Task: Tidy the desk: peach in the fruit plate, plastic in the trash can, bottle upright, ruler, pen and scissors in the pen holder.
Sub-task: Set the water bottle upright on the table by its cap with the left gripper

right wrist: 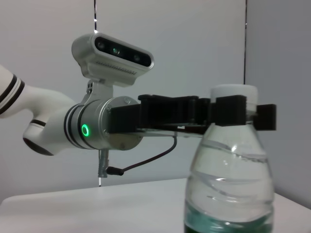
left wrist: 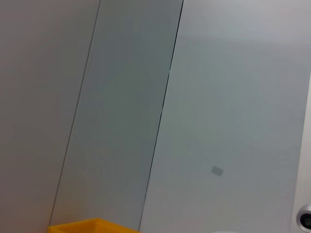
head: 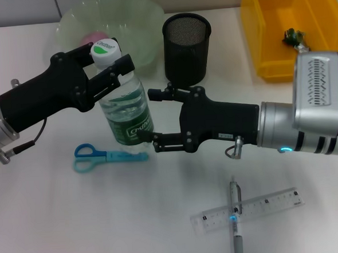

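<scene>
Standing up now, the bottle [head: 126, 109] has the left gripper [head: 105, 64] clamped on its neck; the right gripper [head: 156, 118] is spread apart beside it. Peach [head: 93, 37] and plastic [head: 292, 36] look done; scissors [head: 105, 157], ruler [head: 249, 210] and pen [head: 236, 217] still lie out.

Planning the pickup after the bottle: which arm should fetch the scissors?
Probably left. The scissors lie on the left gripper's side, just below the bottle it clamps at the neck. The right gripper stands open beside the bottle, reaching across.
</scene>
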Robot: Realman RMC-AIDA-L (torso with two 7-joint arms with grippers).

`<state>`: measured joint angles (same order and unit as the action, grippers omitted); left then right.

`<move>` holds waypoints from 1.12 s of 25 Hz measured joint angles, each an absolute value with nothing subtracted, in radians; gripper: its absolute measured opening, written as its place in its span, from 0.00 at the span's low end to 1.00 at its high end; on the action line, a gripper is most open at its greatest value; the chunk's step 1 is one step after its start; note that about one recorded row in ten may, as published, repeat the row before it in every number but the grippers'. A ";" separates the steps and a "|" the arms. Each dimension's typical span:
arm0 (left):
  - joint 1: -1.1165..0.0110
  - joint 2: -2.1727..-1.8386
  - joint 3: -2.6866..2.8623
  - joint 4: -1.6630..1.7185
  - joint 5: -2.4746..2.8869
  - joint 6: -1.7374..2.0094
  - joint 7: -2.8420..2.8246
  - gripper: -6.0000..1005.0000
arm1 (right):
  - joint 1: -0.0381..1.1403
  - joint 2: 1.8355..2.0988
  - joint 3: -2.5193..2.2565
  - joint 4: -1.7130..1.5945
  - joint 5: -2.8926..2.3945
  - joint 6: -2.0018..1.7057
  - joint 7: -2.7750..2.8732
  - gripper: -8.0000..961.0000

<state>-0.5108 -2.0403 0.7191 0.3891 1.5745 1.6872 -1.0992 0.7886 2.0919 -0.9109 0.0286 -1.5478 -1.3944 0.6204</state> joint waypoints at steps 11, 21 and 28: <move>-0.512 -2.034 0.696 0.408 1.574 1.659 -1.091 0.45 | 0.725 2.088 -0.922 -0.053 -1.549 -1.404 0.685 0.85; -0.512 -2.029 0.671 0.425 1.574 1.613 -1.089 0.45 | 0.621 2.083 -0.949 -0.203 -1.552 -1.452 0.824 0.85; -0.512 -2.029 0.669 0.437 1.574 1.589 -1.088 0.45 | 0.561 2.080 -0.963 -0.277 -1.569 -1.466 0.893 0.85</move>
